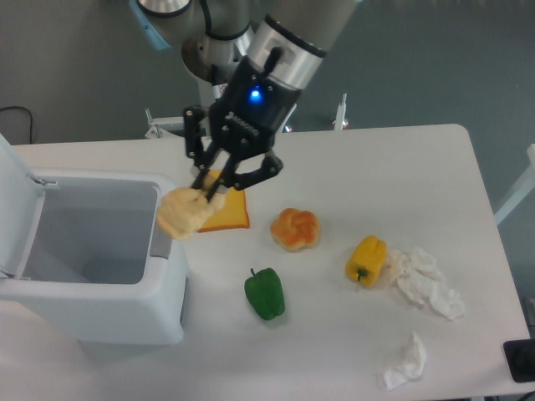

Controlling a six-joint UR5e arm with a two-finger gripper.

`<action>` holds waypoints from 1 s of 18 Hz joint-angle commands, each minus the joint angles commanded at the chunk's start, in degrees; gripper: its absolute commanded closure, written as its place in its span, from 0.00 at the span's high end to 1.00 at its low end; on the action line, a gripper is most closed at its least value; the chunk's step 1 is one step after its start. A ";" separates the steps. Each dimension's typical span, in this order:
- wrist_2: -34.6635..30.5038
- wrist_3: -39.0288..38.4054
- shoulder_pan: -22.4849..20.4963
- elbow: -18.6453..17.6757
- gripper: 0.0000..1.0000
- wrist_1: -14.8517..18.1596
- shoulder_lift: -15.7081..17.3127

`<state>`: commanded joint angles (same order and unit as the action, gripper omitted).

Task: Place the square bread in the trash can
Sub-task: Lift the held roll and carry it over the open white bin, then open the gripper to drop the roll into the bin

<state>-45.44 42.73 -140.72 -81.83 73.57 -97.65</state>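
The claw (205,190) grips a pale lumpy bread piece (184,214) at the open trash can's (92,313) right rim. The square bread (229,213) lies flat on the counter (401,175), partly hidden behind it. Claw lettering is illegible, perhaps "ROBOTIQ".

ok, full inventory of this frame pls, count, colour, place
trash can: 1, white, lid open, table's left edge
pale bread piece: 1, cream, held in the end effector over the can's right rim
square bread: 1, orange-yellow, on the table right of the can, partly hidden by the end effector
round bun: 1, orange, mid table
green pepper: 1, green, in front of the bun
yellow pepper: 1, yellow, right of the bun
crumpled tissues: 2, white, one beside the yellow pepper, one near the front right edge
table: 1, white
end effector: 1, black, blue light on, shut on the pale bread piece
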 joint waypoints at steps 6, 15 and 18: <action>0.00 -3.61 3.34 -0.18 0.26 -0.27 -0.09; -0.44 -5.20 7.21 -2.64 0.34 -0.53 0.00; -0.53 -5.11 7.65 -3.16 0.42 -0.62 0.00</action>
<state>-45.97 37.62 -133.07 -84.99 72.95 -97.65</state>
